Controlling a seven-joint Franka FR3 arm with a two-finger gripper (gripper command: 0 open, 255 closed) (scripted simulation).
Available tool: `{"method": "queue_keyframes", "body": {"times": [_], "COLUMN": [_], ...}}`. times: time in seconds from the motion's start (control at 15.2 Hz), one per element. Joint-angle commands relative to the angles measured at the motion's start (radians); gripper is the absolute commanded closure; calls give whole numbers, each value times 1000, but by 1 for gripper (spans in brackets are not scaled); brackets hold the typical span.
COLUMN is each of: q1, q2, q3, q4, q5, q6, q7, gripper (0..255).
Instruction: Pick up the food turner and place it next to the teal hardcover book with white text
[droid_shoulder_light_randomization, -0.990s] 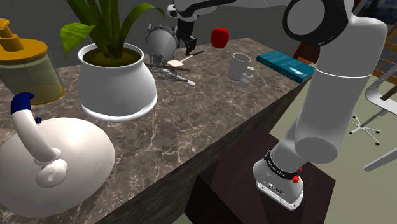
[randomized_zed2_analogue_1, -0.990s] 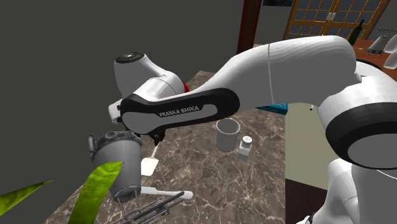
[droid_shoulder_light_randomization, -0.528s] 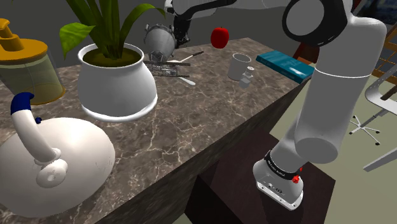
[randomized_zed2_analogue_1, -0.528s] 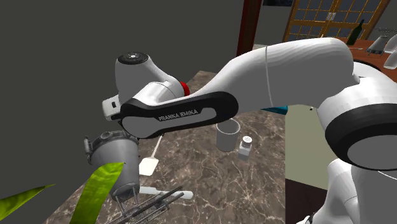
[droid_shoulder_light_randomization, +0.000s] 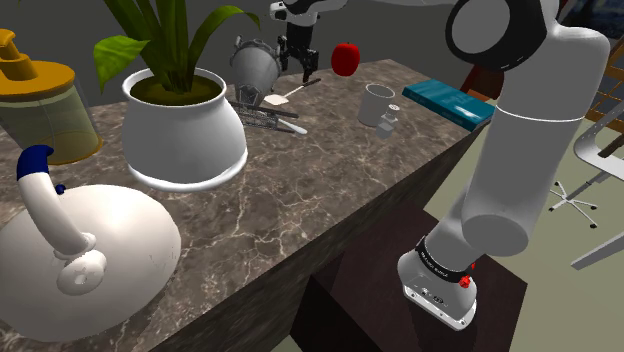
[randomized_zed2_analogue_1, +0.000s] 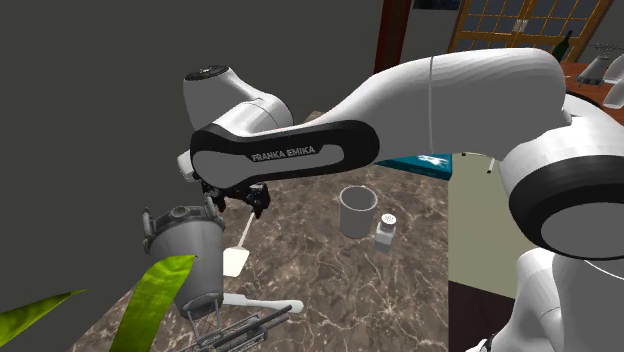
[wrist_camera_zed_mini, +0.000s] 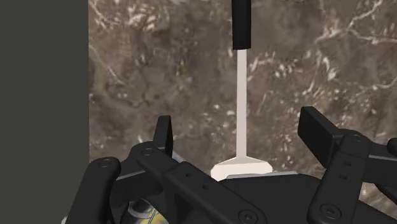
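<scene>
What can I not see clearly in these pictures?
1. Teal hardcover book: text too small to read in the shoulder view; white arm covers it mostly in the second exterior view.
2. White food turner with black handle: in the wrist view, black gripper hides part of its blade; picture edge cuts its handle.

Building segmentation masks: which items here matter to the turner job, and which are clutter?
Job: food turner, teal book, gripper.
Clutter: red apple, cup, shaker, plant pot, grey canister.
</scene>
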Motion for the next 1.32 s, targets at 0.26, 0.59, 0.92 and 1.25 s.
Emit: {"method": "queue_keyframes", "body": {"times": [0.26, 0.59, 0.92, 1.25], "q1": [-11, -12, -12, -12], "q2": [14, 22, 21, 21], "q3": [-2, -2, -2, -2], "q4": [-30, -55, -55, -55], "q5": [4, 5, 5, 5], "q6": [0, 32, 31, 31], "q7": [-27, -28, -28, -28], "gripper": [0, 0, 0, 255]}}
